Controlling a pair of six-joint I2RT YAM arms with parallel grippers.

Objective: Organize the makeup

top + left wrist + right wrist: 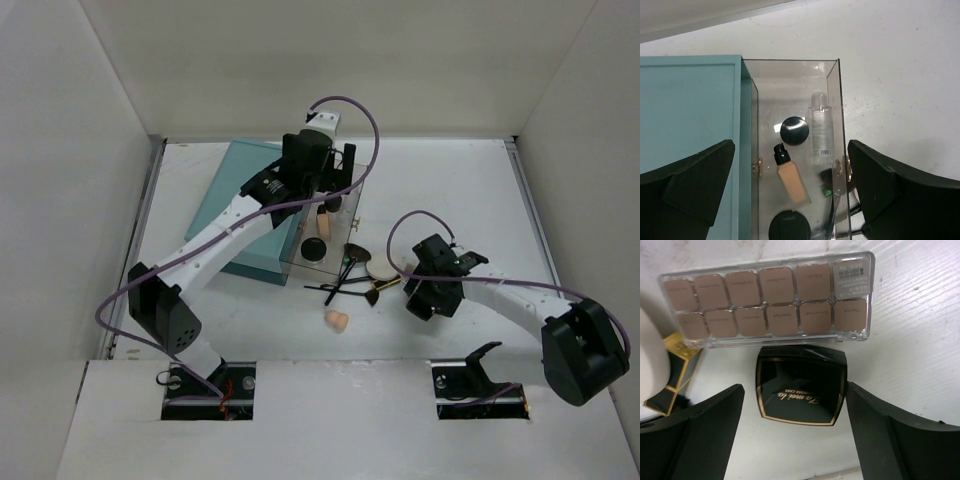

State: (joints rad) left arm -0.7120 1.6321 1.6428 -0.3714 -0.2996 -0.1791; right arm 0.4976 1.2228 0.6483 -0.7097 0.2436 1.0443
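Note:
My left gripper [325, 183] [790, 200] is open and empty, hovering above a clear box [835, 90]. In the box lie a black round compact [794, 130], a beige bottle [791, 178], a clear tube [821, 127] and a second black compact [789, 226]. My right gripper [425, 295] [795, 425] is open, its fingers on either side of a black square compact [801, 385] on the table. A pinkish palette [770, 300] lies just beyond it. Black-handled brushes [345, 282], a white puff [380, 268] and a peach sponge [338, 320] lie on the table.
A large teal box [250, 210] [690, 110] sits against the clear box's left side. A gold-and-black lipstick-like case [675, 370] lies left of the square compact. White walls enclose the table [480, 200] on three sides.

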